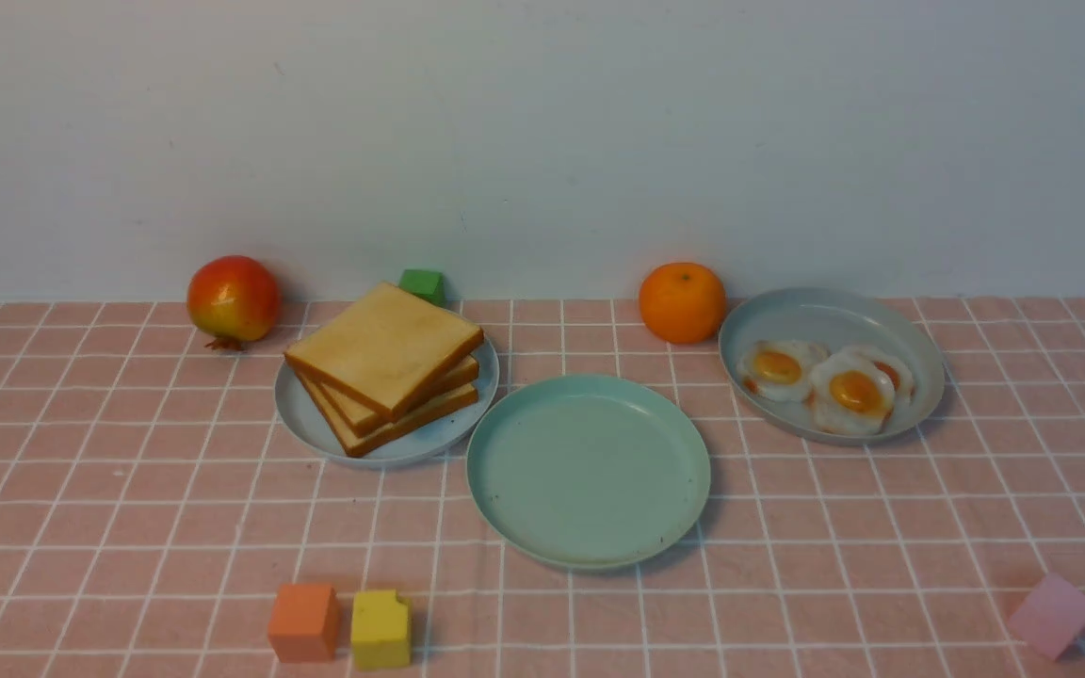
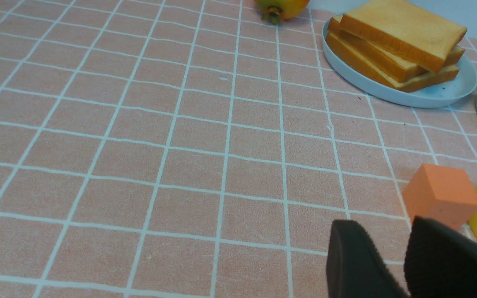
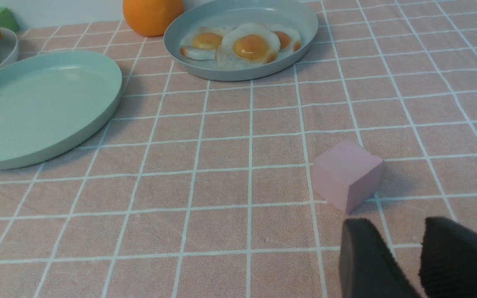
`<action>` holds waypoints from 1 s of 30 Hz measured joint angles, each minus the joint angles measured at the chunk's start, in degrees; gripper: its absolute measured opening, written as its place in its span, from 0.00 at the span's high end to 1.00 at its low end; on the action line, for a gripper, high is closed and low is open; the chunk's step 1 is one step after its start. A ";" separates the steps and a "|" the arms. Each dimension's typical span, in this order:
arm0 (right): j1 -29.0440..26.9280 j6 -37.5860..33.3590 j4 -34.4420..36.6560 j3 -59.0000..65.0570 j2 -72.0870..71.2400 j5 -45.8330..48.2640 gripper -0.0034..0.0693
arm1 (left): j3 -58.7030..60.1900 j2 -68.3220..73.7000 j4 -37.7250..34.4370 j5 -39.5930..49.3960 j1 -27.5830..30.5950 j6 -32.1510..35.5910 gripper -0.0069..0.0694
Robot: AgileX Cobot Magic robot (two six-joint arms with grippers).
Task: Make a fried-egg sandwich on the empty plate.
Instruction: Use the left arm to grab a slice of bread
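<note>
A pink checked tablecloth (image 1: 128,490) is covering the table, and three round plates are sitting on it in a loose row. In the middle, nearest the robot, the mint-green plate (image 1: 590,480) is lying bare, with nothing on it. Just to its left and a little further back, a pale blue plate (image 1: 429,443) is carrying three toast slices (image 1: 384,363) stacked unevenly. To its right and further back, a grey-blue plate (image 1: 825,315) is holding three fried eggs (image 1: 849,391) that are overlapping one another.

Two fruits are resting near the back wall: a red-and-yellow fruit (image 1: 234,298) on the left and an orange (image 1: 682,301) just beside the egg plate.

Four small blocks are lying about: a green block (image 1: 423,283) behind the toast, an orange block (image 1: 303,621) and a yellow block (image 1: 380,629) side by side at the front left, and a pink block (image 1: 1051,614) at the front right.

The left gripper (image 2: 387,223) is hovering near the orange block, its fingers slightly parted and holding nothing. The right gripper (image 3: 400,223) is hovering near the pink block, likewise slightly parted and holding nothing.
</note>
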 joint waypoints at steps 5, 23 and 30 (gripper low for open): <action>0.00 0.00 0.00 0.00 0.00 0.00 0.62 | 0.00 0.00 0.20 -0.13 0.00 0.00 0.60; 0.00 0.00 0.00 0.00 0.00 0.00 0.62 | 0.56 0.00 -31.19 -13.49 0.00 -13.79 0.60; 0.00 0.00 0.00 0.00 0.00 0.00 0.62 | -3.17 0.00 -38.21 -12.85 0.00 -12.99 0.67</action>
